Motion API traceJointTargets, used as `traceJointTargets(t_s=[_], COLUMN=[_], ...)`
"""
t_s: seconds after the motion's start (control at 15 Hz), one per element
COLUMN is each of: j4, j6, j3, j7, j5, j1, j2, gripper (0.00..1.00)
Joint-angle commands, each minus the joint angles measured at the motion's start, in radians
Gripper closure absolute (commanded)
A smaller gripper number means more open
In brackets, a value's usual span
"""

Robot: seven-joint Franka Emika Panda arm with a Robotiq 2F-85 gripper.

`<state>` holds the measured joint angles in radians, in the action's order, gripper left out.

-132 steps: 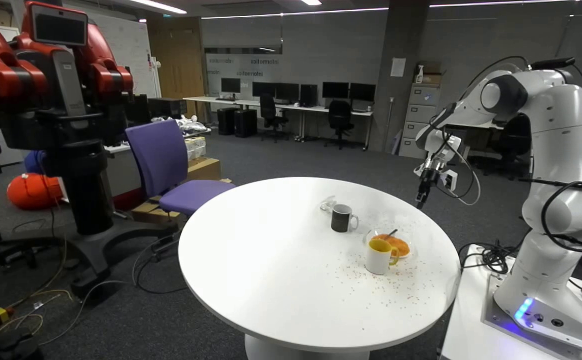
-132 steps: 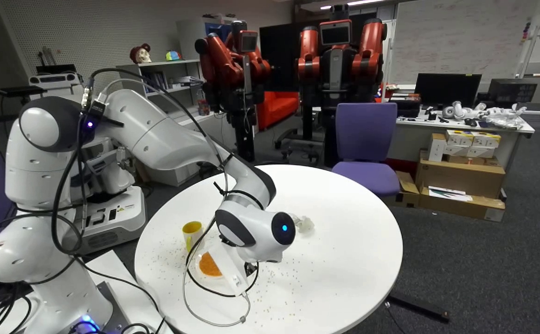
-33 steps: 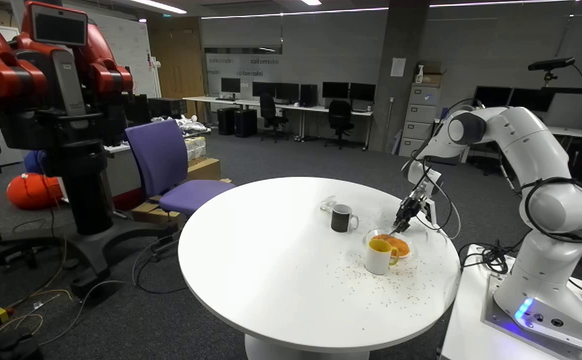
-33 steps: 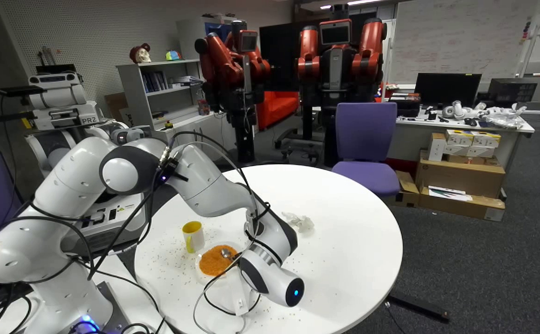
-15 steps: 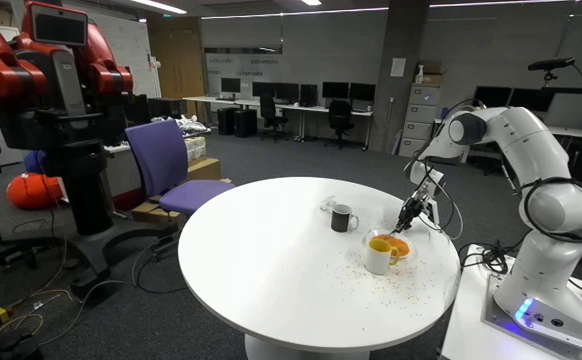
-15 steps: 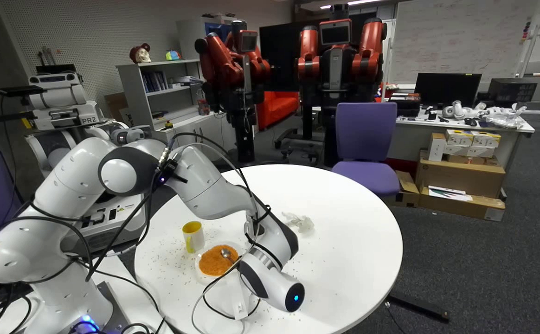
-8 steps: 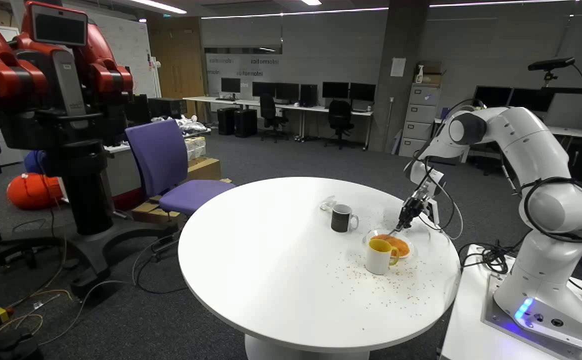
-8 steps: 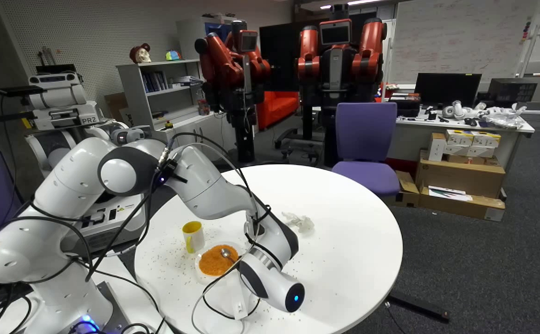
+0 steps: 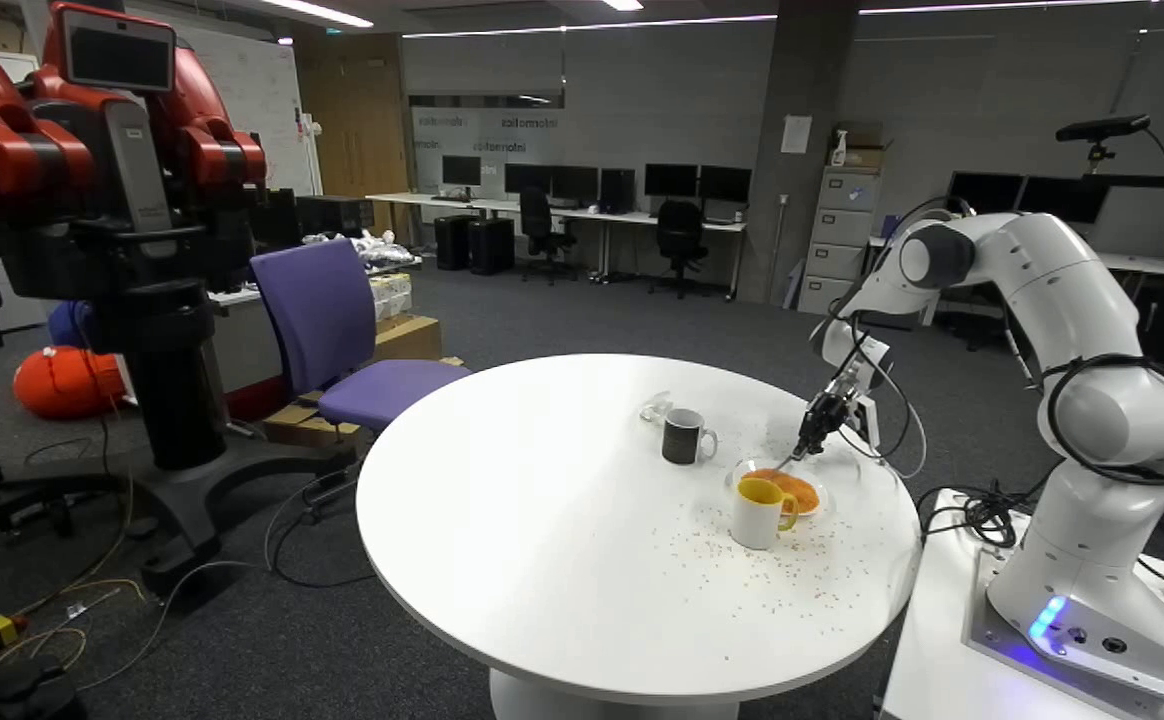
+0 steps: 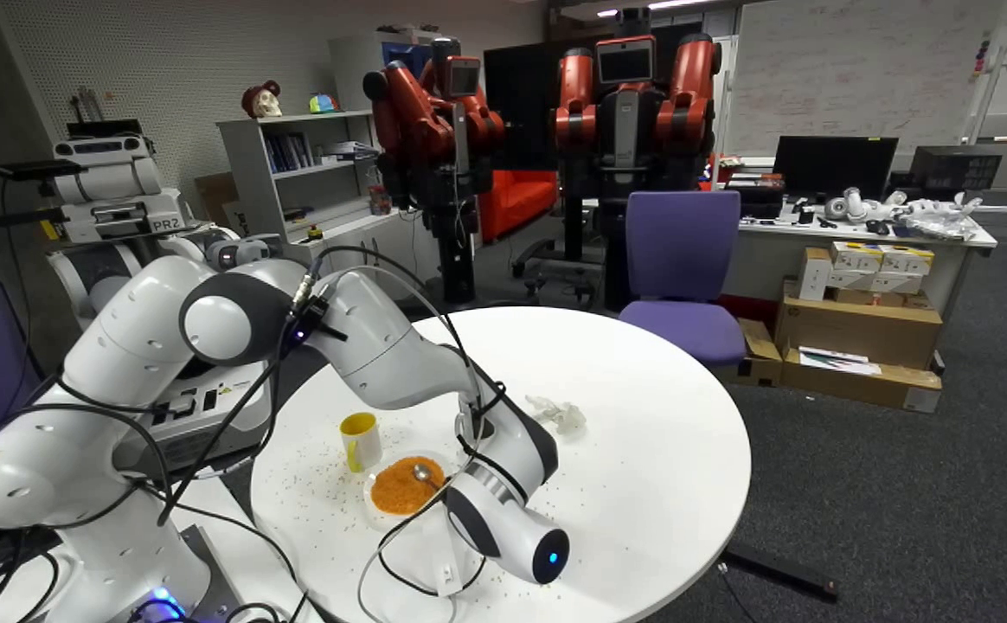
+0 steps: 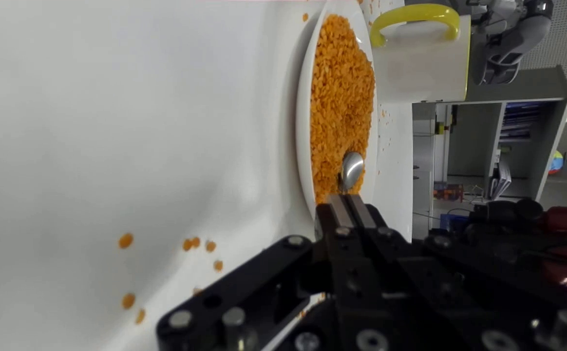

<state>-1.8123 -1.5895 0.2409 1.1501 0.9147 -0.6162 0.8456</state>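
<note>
A: What has the gripper (image 11: 347,199) got, at the lower right of the wrist view?

B: A spoon (image 11: 353,168). The fingers (image 11: 341,212) are together, pinched on its handle, and its bowl shows over the lower end of the orange grains (image 11: 339,92). I can't tell how deep it sits.

A: What are those heaped on?

B: A white plate (image 11: 305,126), just right of centre there. Loose grains (image 11: 125,240) lie on the table (image 11: 118,97), some at the lower left.

A: Beside the plate?

B: A yellow-handled white mug (image 11: 425,63), upper right of the wrist view. It stands upright in both exterior views.

A: Farther off?

B: In an exterior view, right of centre, there's an upright dark mug (image 9: 681,440), with crumpled plastic (image 9: 656,408) just up and left of it.

A: Past the table?

B: A purple chair (image 9: 307,320) left of it, a red robot (image 9: 147,180) at the upper left, and monitors (image 9: 670,180) along the upper middle.
</note>
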Motion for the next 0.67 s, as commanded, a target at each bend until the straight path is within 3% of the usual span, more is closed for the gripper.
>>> traceJointTargets(t_s=[0.0,0.6], j4=[0.001,-0.037], j6=[0.008,-0.002], j3=[0.008,0.011], j7=[-0.027,-0.08], j5=[-0.014,-0.154], j1=[-0.002,0.072], j2=[-0.048,-0.162], gripper=[0.99,0.99])
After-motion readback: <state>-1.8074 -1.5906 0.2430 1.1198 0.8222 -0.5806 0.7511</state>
